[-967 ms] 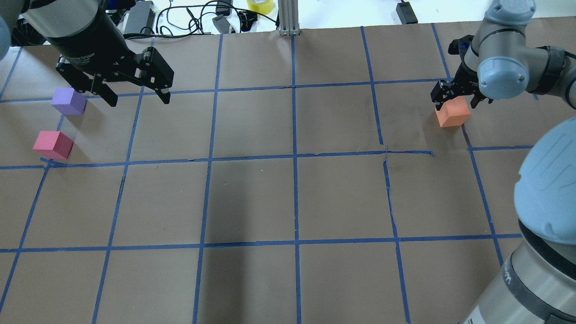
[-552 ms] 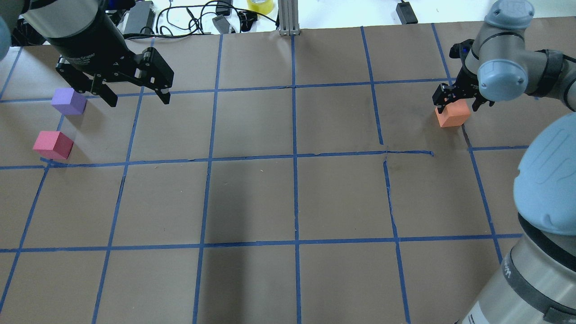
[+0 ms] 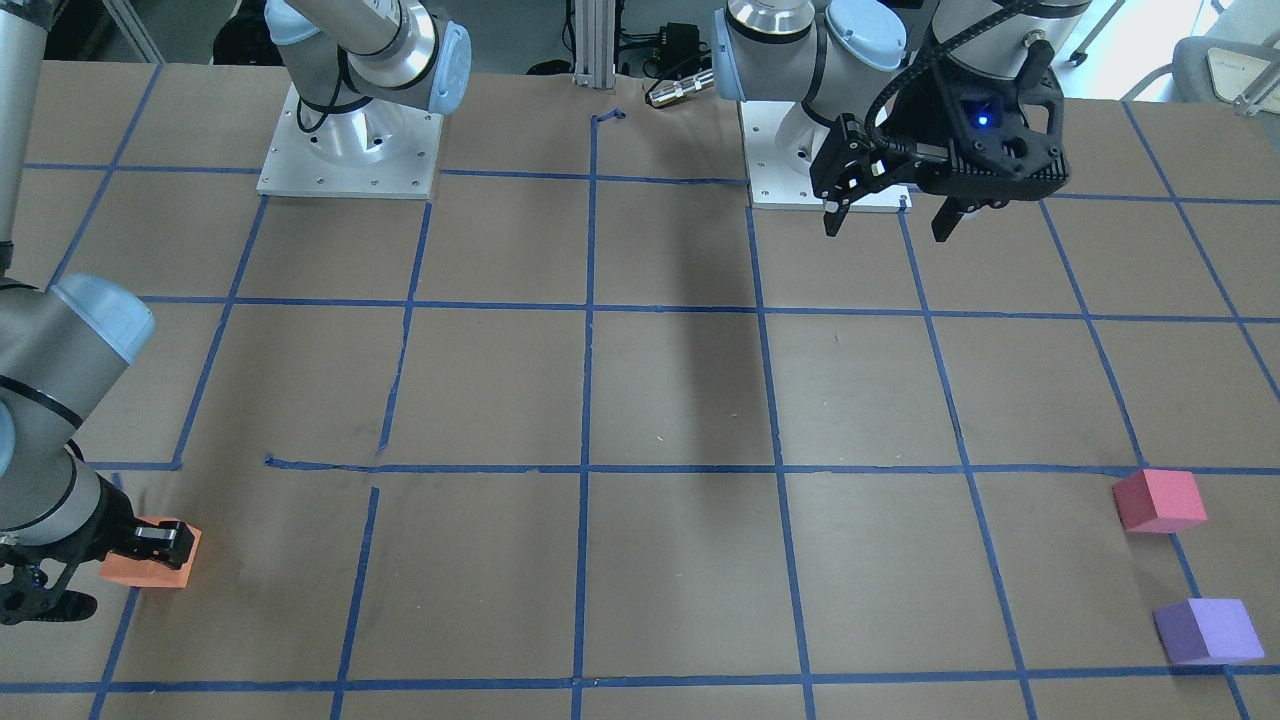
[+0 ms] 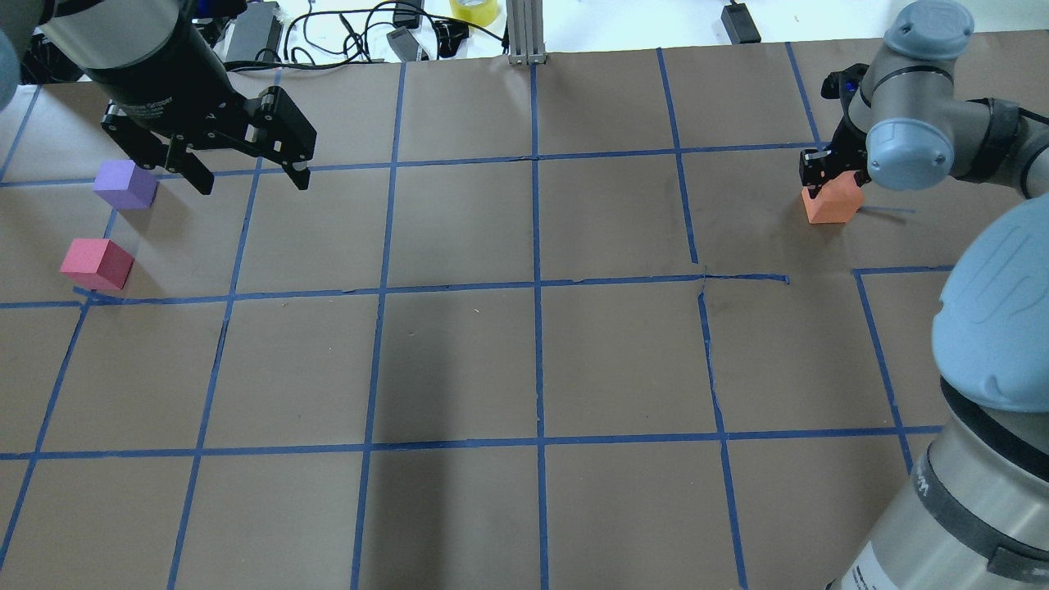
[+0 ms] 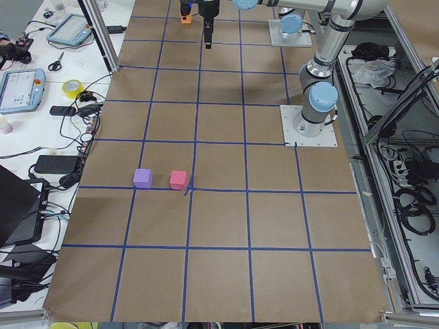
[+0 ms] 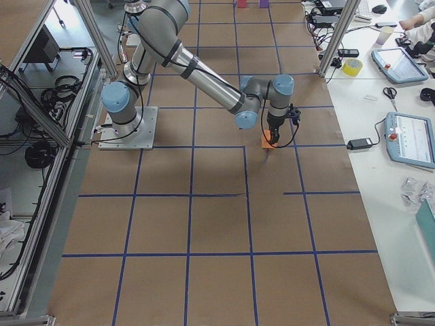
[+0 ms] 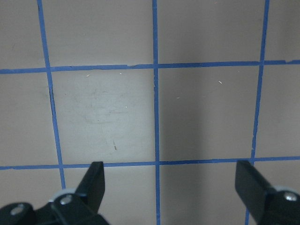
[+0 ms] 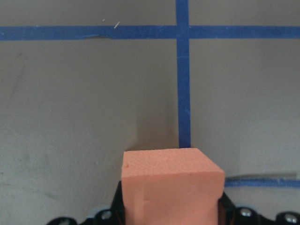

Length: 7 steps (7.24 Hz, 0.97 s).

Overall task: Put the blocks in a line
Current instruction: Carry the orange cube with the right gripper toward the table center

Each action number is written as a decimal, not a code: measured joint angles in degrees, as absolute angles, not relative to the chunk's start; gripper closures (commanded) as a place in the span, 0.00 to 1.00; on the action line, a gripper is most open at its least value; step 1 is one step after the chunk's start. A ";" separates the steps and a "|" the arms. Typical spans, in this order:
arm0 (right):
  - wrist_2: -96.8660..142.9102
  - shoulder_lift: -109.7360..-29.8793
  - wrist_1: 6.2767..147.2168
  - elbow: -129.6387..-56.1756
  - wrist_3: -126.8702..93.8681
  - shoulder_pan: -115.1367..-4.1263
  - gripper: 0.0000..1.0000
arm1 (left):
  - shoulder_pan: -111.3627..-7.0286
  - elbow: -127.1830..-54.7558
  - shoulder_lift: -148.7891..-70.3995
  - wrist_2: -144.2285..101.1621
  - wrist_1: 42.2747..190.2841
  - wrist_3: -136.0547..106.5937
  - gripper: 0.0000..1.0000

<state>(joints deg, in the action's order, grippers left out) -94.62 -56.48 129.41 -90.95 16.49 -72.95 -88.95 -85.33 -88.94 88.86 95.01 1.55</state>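
The right hand [image 4: 829,190] had closed narrow on the orange block [image 4: 834,209]. A second before, its fingers stood wide on either side of the cube; now they pinched it, and the block had shifted slightly and sat a little skewed. The wrist view showed it filling the gap between the fingers. It had not yet left the bench [image 4: 533,360]. The grasp looked made, so carrying could begin.

The left hand [image 4: 252,184] hung wide and empty in the same place as before, well away from the purple block [image 4: 124,183]. The red-pink block [image 4: 97,264] lay near the purple one, both unmoved and well apart from the orange.

Nothing lay between them but blue tape lines [image 4: 537,283]. The left hand itself hung close to where the line would likely form. Cables [image 4: 344,33] lay beyond the far edge.
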 measured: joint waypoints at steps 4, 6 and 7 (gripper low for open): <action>-94.37 -57.49 127.35 -90.17 17.36 -73.17 1.00 | -88.95 -85.34 -88.95 88.92 95.01 1.50 0.00; -92.95 -59.45 124.73 -89.97 16.31 -73.69 1.00 | -88.95 -85.34 -88.94 88.94 95.01 1.55 0.00; -92.10 -60.45 123.49 -89.94 15.38 -74.18 1.00 | -88.95 -85.34 -88.93 88.94 95.01 1.57 0.00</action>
<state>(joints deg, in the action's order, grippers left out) -92.10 -60.45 123.49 -89.94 15.38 -74.18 -88.95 -85.34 -88.93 88.94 95.01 1.57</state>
